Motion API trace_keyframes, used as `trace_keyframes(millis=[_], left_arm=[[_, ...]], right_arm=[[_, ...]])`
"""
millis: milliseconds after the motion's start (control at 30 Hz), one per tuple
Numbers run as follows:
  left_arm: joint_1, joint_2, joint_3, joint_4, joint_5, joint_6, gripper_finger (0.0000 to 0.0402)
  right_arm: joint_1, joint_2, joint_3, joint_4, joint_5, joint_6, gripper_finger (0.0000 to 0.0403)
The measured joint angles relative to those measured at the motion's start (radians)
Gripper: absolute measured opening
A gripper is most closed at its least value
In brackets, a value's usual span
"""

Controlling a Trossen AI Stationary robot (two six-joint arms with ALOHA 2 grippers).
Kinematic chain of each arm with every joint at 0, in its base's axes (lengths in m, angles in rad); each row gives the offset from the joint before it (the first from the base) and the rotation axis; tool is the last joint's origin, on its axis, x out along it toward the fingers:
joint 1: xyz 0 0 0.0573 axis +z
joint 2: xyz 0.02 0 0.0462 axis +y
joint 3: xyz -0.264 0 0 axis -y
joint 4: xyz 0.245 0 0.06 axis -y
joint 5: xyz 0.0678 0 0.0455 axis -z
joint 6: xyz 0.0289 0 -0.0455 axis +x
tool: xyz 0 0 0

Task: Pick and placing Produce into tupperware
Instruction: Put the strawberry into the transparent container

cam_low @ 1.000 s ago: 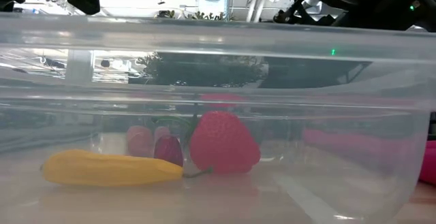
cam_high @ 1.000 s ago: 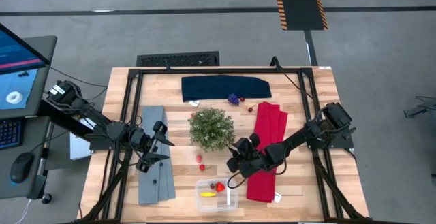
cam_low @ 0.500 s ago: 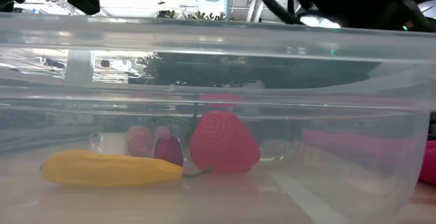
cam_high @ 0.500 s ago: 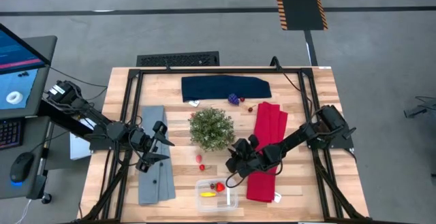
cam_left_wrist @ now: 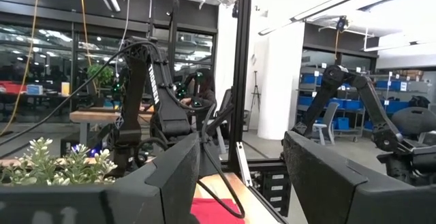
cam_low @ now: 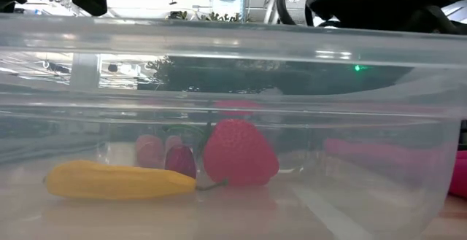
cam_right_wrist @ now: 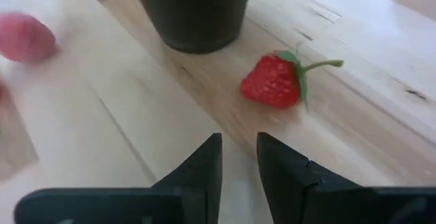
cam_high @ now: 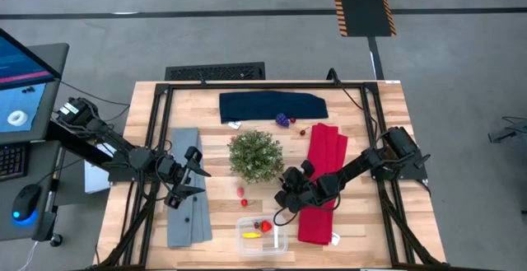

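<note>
Right gripper (cam_high: 286, 198): low over the counter (cam_high: 214, 213), fingers (cam_right_wrist: 204, 166) narrowly parted, pinching nothing. A strawberry (cam_right_wrist: 272, 81) lies just ahead of it, beside the plant pot (cam_right_wrist: 194, 13); the low stance suggests a pick is being lined up. The tupperware (cam_high: 262, 235) sits near, on the gripper's near side, holding a second strawberry (cam_low: 239, 152), a banana (cam_low: 120, 180) and small berries. Left gripper (cam_high: 191, 175): spread, empty, parked over the grey cloth (cam_high: 185, 213). A blurred pink piece (cam_right_wrist: 26, 38) cannot be identified. Grapes (cam_high: 282, 119) lie well beyond.
</note>
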Motion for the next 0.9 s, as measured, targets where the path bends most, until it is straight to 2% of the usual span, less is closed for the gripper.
trace_keyframes(millis=[133,267,467,600,900], left_arm=[[0.0,0.0,0.0,0.0,0.0,0.0,0.0203],[0.0,0.0,0.0,0.0,0.0,0.0,0.0203],[0.0,0.0,0.0,0.0,0.0,0.0,0.0203],[0.0,0.0,0.0,0.0,0.0,-0.001,0.0203],[0.0,0.0,0.0,-0.017,0.0,-0.012,0.0203]], right_arm=[[0.0,0.0,0.0,-0.034,-0.014,-0.133,0.0139],[-0.016,-0.003,0.002,-0.084,-0.019,-0.197,0.016],[-0.04,-0.016,0.002,-0.074,-0.06,-0.347,0.0183],[-0.056,-0.064,-0.002,-0.157,-0.109,-0.355,0.0181],[-0.034,-0.226,-0.001,-0.22,-0.133,-0.432,0.0154]])
